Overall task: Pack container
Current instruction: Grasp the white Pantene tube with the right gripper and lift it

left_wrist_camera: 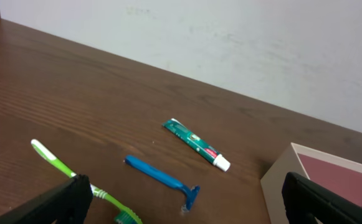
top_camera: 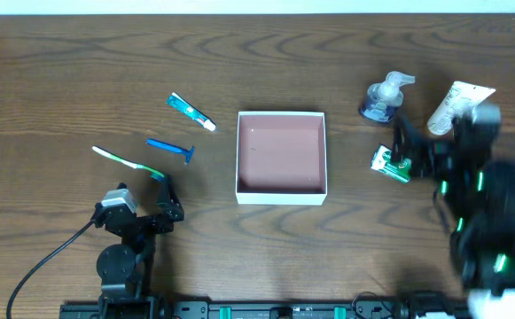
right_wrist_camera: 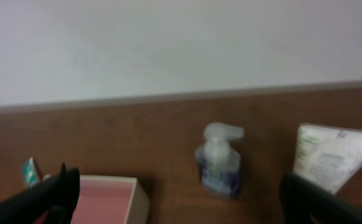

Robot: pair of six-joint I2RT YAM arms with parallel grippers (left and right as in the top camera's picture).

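The container [top_camera: 281, 116], a square white-walled box with a reddish-brown inside, sits empty at the table's middle; it also shows in the left wrist view [left_wrist_camera: 280, 180] and the right wrist view [right_wrist_camera: 140, 199]. My left gripper [top_camera: 161, 200] [left_wrist_camera: 187, 186] is open and empty, low at the front left, just in front of the brush end of a green toothbrush [top_camera: 128, 162] [left_wrist_camera: 75, 174]. A blue razor [top_camera: 170, 148] [left_wrist_camera: 159, 176] and a toothpaste tube [top_camera: 191, 112] [left_wrist_camera: 196, 144] lie beyond it. My right gripper [top_camera: 414, 146] [right_wrist_camera: 177, 190] is open and empty, next to a green packet [top_camera: 390, 163].
A clear pump bottle [top_camera: 384, 97] [right_wrist_camera: 219, 163] stands at the back right. A white squeeze tube [top_camera: 456, 106] [right_wrist_camera: 333, 155] lies to its right. The right arm is blurred in the overhead view. A black cable runs from the left arm's wrist to the front left.
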